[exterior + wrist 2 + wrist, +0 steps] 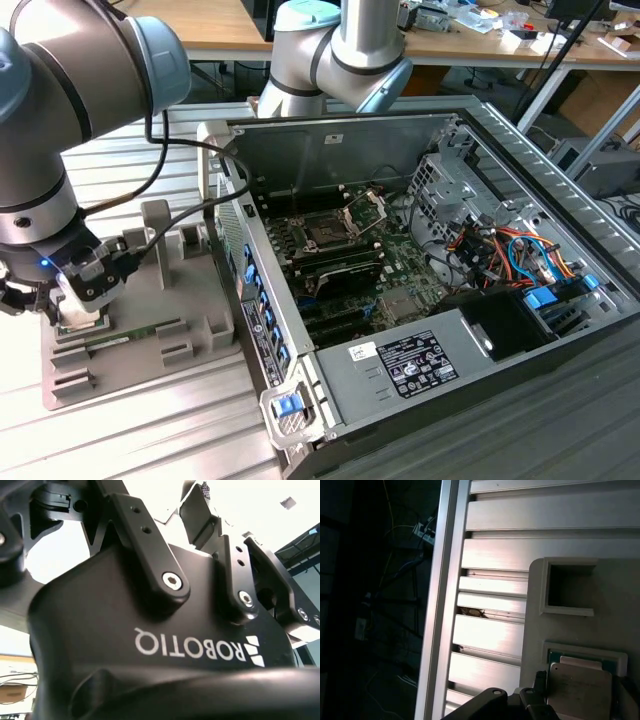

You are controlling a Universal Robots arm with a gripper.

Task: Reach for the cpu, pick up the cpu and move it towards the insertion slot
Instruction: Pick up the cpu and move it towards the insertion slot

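Note:
The cpu (580,690), a flat silvery square with a tan rim, lies at a square green-lined recess of the grey parts holder (536,605). One dark finger (539,679) presses against its edge. In the exterior view my gripper (78,305) is down on that holder (150,330) at the exterior view's left, part open around the pale chip. The gripper's black body and finger links (170,580) show from behind in the second wrist view. The insertion slot (325,232) is a dark square socket with its silver frame (365,208) hinged up, well to the right inside the computer case.
The open computer case (400,370) holds the motherboard, memory slots (340,268), cables (500,245) and a drive cage (445,180). Its side wall (255,300) stands between holder and socket. The holder has an empty square pocket (568,587). The ribbed metal table ends at an edge (437,605).

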